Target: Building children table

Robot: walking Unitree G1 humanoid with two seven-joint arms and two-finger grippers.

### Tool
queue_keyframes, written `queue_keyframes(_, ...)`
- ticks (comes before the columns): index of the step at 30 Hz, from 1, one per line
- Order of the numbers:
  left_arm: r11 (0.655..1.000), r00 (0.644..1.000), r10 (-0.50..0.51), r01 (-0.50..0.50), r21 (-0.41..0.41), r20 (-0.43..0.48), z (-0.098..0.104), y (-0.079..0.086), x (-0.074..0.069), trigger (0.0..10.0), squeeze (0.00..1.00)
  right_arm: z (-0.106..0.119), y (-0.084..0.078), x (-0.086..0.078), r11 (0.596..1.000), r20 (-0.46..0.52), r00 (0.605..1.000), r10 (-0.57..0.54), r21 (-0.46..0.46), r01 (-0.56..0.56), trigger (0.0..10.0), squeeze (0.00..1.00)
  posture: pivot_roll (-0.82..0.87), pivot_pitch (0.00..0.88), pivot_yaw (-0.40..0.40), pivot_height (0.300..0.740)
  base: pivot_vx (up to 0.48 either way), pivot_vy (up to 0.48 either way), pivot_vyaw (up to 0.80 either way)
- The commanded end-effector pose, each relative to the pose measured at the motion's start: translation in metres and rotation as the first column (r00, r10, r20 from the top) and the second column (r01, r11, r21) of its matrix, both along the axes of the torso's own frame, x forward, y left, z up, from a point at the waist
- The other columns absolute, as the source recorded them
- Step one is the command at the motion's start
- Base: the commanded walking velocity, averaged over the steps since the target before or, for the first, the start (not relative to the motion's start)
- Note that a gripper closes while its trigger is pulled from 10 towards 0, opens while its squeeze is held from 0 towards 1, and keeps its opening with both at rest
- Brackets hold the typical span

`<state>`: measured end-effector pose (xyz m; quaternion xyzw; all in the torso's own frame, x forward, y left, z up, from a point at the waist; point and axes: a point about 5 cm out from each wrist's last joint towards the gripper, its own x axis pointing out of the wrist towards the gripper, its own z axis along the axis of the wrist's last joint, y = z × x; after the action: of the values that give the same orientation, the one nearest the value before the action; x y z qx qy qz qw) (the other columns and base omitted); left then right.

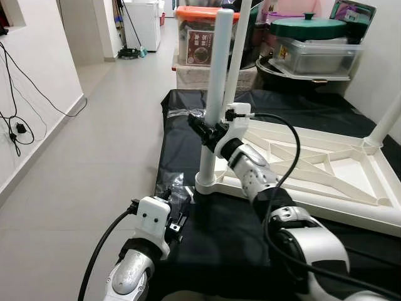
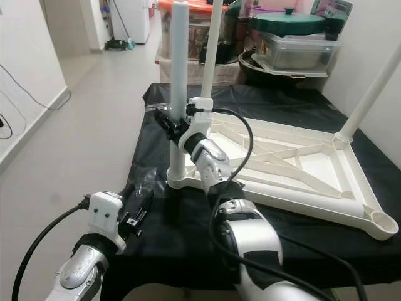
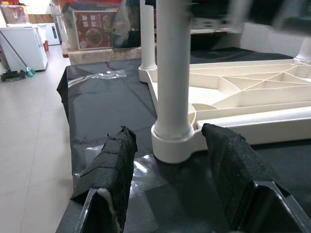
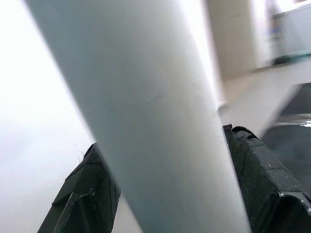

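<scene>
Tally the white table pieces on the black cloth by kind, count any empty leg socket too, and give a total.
Upside-down tabletop: 1
Leg gripped by the right gripper: 1
Other upright legs: 2
Empty leg socket: 1
Loose leg lying along the tabletop's front edge: 1
Total: 6

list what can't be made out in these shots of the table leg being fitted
- Whether the leg is fully seated: its socket hides the joint, left wrist view.
- The leg's top: cut off by the frame's upper edge, left wrist view.
- Right claw pad contact: blurred, right wrist view.
- Label on the box: too small, left eye view.
</scene>
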<state>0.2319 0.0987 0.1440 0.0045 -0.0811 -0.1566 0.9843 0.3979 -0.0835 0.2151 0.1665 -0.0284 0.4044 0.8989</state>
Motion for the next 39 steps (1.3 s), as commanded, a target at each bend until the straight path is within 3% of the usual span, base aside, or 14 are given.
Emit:
queue_keyframes(1,1.000,1.000,-0.007,0.007,0.003,-0.010,-0.003,-0.002,0.000,10.0,0.00,-0.010,0.014,-0.011,0.974,-0.004,0.977,0.215,-0.076,-0.215,10.0,0.00,0.02,0.000,-0.052,0.740,0.000,0.000,0.00)
queue_keyframes(9,1.000,1.000,-0.006,0.006,0.004,-0.008,-0.002,-0.002,0.001,10.0,0.00,-0.015,0.019,-0.019,0.916,0.004,0.924,0.383,-0.132,-0.380,10.0,0.00,0.03,0.000,-0.057,0.740,0.000,0.000,0.00)
queue_keyframes(16,1.000,1.000,-0.001,0.001,0.007,-0.002,0.000,-0.001,0.001,10.0,0.00,-0.019,0.036,-0.032,0.793,0.012,0.808,0.589,-0.200,-0.575,10.0,0.00,0.04,0.000,-0.060,0.740,0.000,0.000,0.00)
queue_keyframes(17,1.000,1.000,0.000,0.000,0.007,-0.002,0.000,-0.001,0.001,10.0,0.00,-0.019,0.036,-0.033,0.781,0.011,0.796,0.605,-0.200,-0.591,1.7,0.00,0.04,0.000,-0.060,0.740,0.000,0.000,0.00)
queue_keyframes(18,1.000,1.000,0.000,0.000,0.007,-0.002,0.000,-0.001,0.001,10.0,0.00,-0.019,0.036,-0.033,0.781,0.011,0.796,0.605,-0.200,-0.591,1.7,0.00,0.04,0.000,-0.060,0.740,0.000,0.000,0.00)
queue_keyframes(19,1.000,1.000,0.000,0.000,0.007,-0.002,0.000,-0.001,0.001,10.0,0.00,-0.018,0.037,-0.034,0.773,0.009,0.788,0.616,-0.202,-0.602,0.0,0.00,0.03,0.000,-0.057,0.740,0.000,0.000,0.00)
queue_keyframes(21,1.000,1.000,-0.001,0.001,0.007,-0.003,0.000,-0.001,0.001,10.0,0.00,-0.019,0.038,-0.032,0.793,0.014,0.810,0.587,-0.213,-0.571,0.0,0.00,0.03,0.000,-0.057,0.740,0.000,0.000,0.00)
queue_keyframes(24,1.000,1.000,-0.003,0.003,0.007,-0.005,-0.001,-0.001,0.001,10.0,0.00,-0.018,0.040,-0.028,0.843,0.043,0.860,0.508,-0.227,-0.487,0.0,0.00,0.03,0.000,-0.057,0.740,0.000,0.000,0.00)
queue_keyframes(28,1.000,1.000,-0.004,0.004,0.007,-0.008,-0.002,-0.001,0.001,10.0,0.00,-0.018,0.040,-0.013,0.963,0.046,0.982,0.182,-0.210,-0.169,0.0,0.00,0.03,0.000,-0.055,0.740,0.000,0.000,0.00)
queue_keyframes(32,1.000,1.000,-0.004,0.004,0.008,-0.009,-0.002,-0.001,0.001,10.0,0.00,-0.020,0.037,-0.007,0.978,0.034,0.999,0.037,-0.206,-0.029,0.0,0.00,0.03,0.000,-0.055,0.740,0.000,0.000,0.00)
queue_keyframes(33,1.000,1.000,-0.004,0.004,0.007,-0.010,-0.002,-0.001,0.001,10.0,0.00,-0.023,0.033,-0.003,0.973,0.010,0.996,-0.091,-0.212,0.091,0.0,0.00,0.02,0.000,-0.051,0.740,0.000,0.000,0.00)
queue_keyframes(36,1.000,1.000,-0.007,0.007,0.008,-0.012,-0.003,-0.001,0.000,10.0,0.00,-0.043,0.005,0.005,0.788,-0.084,0.806,-0.587,-0.287,0.544,0.0,0.00,0.02,0.000,-0.051,0.740,0.000,0.000,0.00)
queue_keyframes(38,1.000,1.000,-0.007,0.007,0.008,-0.012,-0.003,-0.001,0.000,10.0,0.00,-0.043,0.005,0.005,0.788,-0.084,0.806,-0.587,-0.287,0.544,0.0,0.00,0.02,0.000,-0.051,0.740,0.000,0.000,0.00)
queue_keyframes(39,1.000,1.000,-0.008,0.008,0.008,-0.012,-0.003,-0.001,0.000,10.0,0.00,-0.047,0.000,0.005,0.742,-0.104,0.752,-0.651,-0.298,0.601,0.0,0.00,0.02,0.000,-0.051,0.740,0.000,0.000,0.00)
